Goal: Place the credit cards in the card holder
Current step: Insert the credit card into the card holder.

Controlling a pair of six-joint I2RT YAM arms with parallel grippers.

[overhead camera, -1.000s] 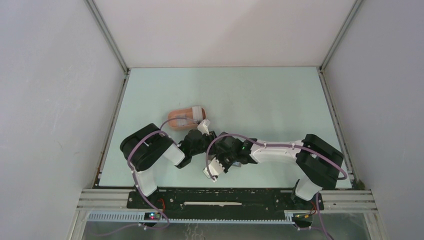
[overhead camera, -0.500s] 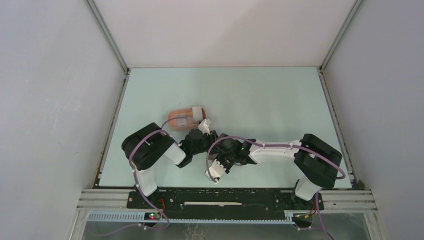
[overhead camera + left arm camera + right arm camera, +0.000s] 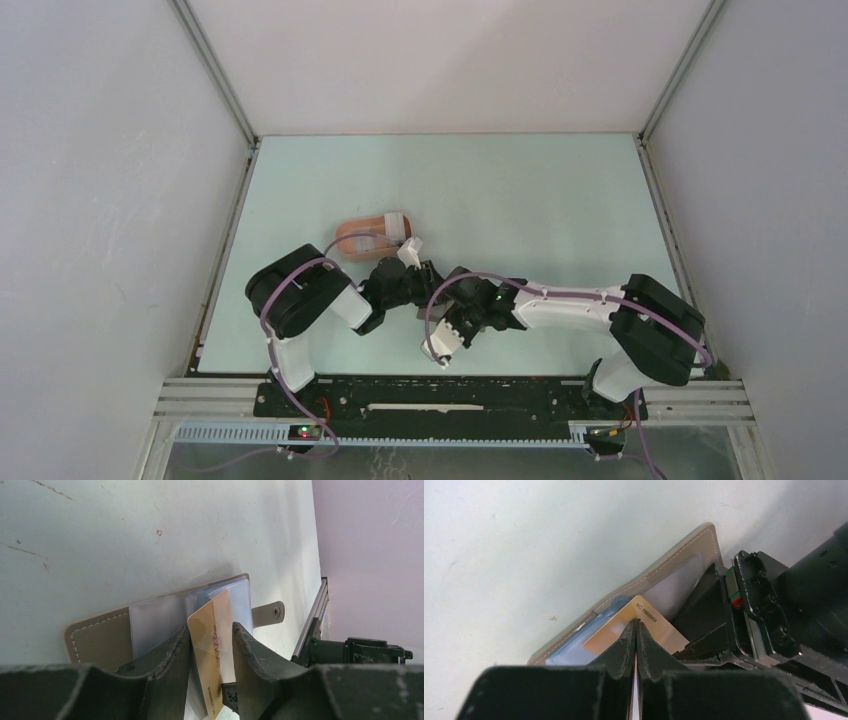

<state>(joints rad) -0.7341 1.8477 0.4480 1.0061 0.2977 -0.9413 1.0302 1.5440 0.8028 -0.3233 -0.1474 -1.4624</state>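
left gripper (image 3: 210,627) half-open astride card (image 3: 212,645), grip unclear | right gripper (image 3: 636,622) shut | holder (image 3: 362,238) lay 11 o'clock, left arm nearer

Tan wallet (image 3: 97,635) open and flat on the pale green table (image 3: 500,190), toward its near edge. Clear pockets (image 3: 155,617) inside. Small snap tab (image 3: 267,614) at one end.

On the table (image 3: 520,190) the card holder (image 3: 365,238) lies left of the middle, just behind the place where the two arms meet. Before it, under both grippers (so hidden from above), the wallet (image 3: 100,635) lies open. One credit card (image 3: 214,647) stands partly in its sleeve, between the fingers of the left gripper (image 3: 211,630), with the right gripper (image 3: 636,626) shut beside it.
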